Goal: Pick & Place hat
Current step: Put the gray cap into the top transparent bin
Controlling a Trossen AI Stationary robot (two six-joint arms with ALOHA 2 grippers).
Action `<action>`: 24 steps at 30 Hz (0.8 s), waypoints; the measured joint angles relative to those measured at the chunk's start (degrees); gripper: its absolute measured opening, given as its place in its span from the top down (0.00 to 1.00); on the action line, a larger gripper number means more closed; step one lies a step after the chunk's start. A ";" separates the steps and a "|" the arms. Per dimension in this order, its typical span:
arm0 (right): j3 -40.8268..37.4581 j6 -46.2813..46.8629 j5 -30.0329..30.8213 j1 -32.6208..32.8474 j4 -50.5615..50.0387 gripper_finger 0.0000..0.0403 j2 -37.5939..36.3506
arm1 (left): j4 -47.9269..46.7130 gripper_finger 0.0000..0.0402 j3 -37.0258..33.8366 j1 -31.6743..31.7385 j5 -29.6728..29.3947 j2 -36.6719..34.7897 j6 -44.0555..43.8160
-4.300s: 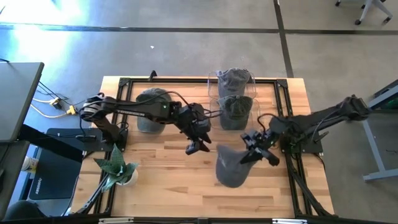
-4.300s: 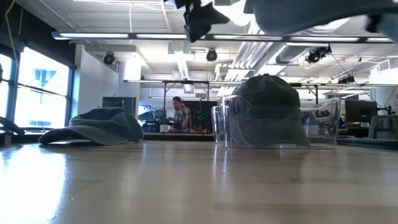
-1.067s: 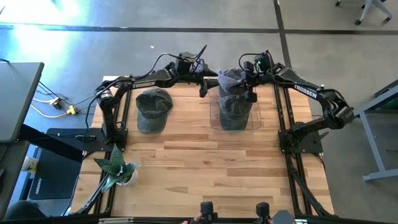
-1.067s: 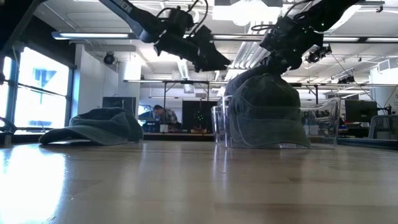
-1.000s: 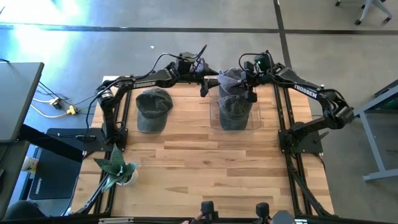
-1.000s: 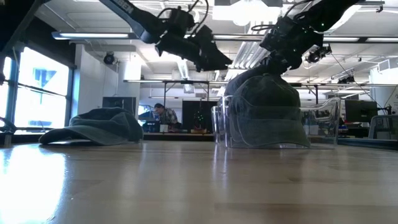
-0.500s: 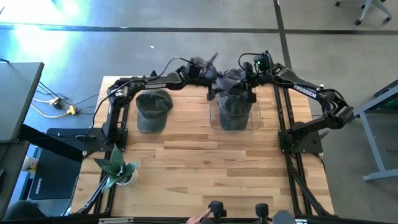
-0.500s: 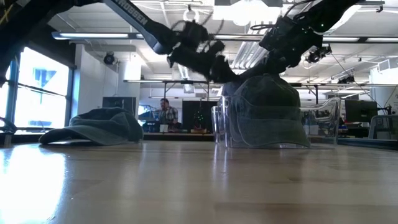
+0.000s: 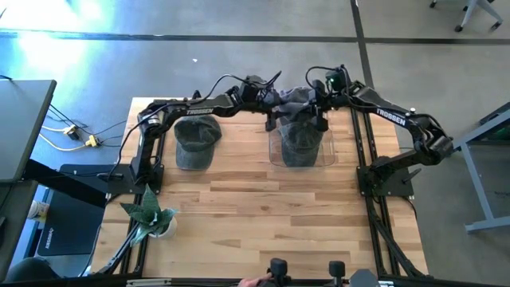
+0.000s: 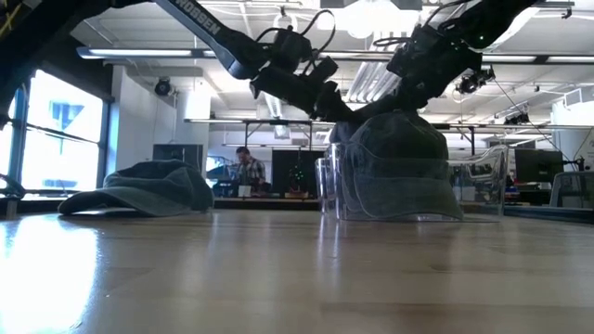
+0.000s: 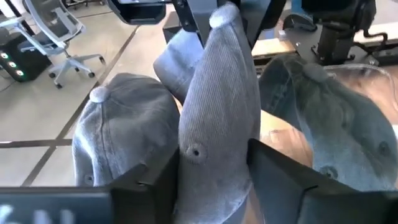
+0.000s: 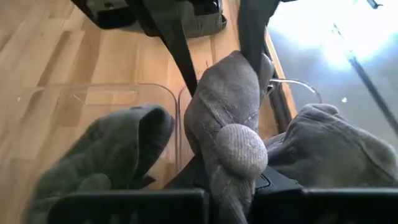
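Note:
The grey corduroy hat (image 9: 292,99) hangs between both grippers over the far clear bin (image 9: 325,102), at the table's far edge. My left gripper (image 9: 274,114) reaches it from the left and my right gripper (image 9: 315,109) from the right; only the right is shut on it. A second hat (image 11: 115,127) sits in the far bin beneath it. A third hat (image 9: 301,142) fills the near bin. A fourth hat (image 9: 197,139) lies brim-down on the table's left. My left gripper (image 11: 214,171) is closing its two fingers around the hat's crown (image 11: 214,134), coming level from the table's left; the crown is squeezed into a narrow upright fold. My right gripper (image 12: 230,190) pinches the crown at its top button (image 12: 239,149) from the table's right, holding the hat above the far bin.
The near clear bin (image 9: 275,156) stands just in front of the far one. A potted plant (image 9: 149,215) sits at the near left corner. Bare wood (image 9: 255,215) spans the table's near half. A person (image 10: 246,167) shows in the room behind.
My left gripper has moved from the middle of the table up to the held hat, and its fingers now sit on the hat's crown. The right gripper has carried the hat from the middle of the table to above the far bin.

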 joint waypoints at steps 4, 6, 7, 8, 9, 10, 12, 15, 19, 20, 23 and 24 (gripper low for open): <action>0.00 3.57 -1.68 0.00 -0.03 0.94 0.00 | -0.07 0.73 0.00 0.02 1.97 0.02 2.31; 0.34 5.38 -3.05 -0.05 -0.59 0.88 0.00 | -0.11 0.83 0.00 0.02 2.89 0.02 3.56; 0.85 6.03 -3.94 -0.28 -1.11 0.85 0.00 | -0.10 0.88 0.00 0.02 3.48 0.02 4.01; 1.59 6.15 -4.86 -0.54 -1.82 0.81 0.00 | -0.03 0.93 0.00 0.02 3.82 0.02 4.56; 2.50 6.18 -5.58 -0.91 -2.50 0.77 0.00 | -0.03 0.96 0.00 0.04 4.19 0.02 4.84; 3.44 6.16 -5.80 -1.39 -3.42 0.73 0.00 | -0.04 0.98 0.00 0.04 4.47 0.02 4.90; 5.62 5.67 -5.58 -2.66 -6.15 0.65 0.00 | -0.03 0.96 0.00 0.04 4.54 0.02 5.05; 9.54 -0.34 -2.84 -4.58 -12.17 0.55 -0.02 | -0.03 0.94 0.00 0.04 4.54 0.02 5.09; 12.57 -14.55 6.47 -6.09 -20.49 0.50 -0.04 | -0.03 0.98 0.00 0.04 4.54 0.02 5.12; 12.69 -17.90 8.06 -6.36 -21.72 0.50 -0.04 | -0.02 0.99 0.00 0.04 4.53 0.02 5.29; 11.74 -26.69 10.52 -6.68 -24.72 0.52 -0.04 | 0.01 0.98 0.00 0.04 4.50 0.02 7.48; 11.02 -28.45 10.86 -6.66 -25.16 0.53 -0.04 | 0.07 0.98 0.00 0.04 4.50 0.02 8.09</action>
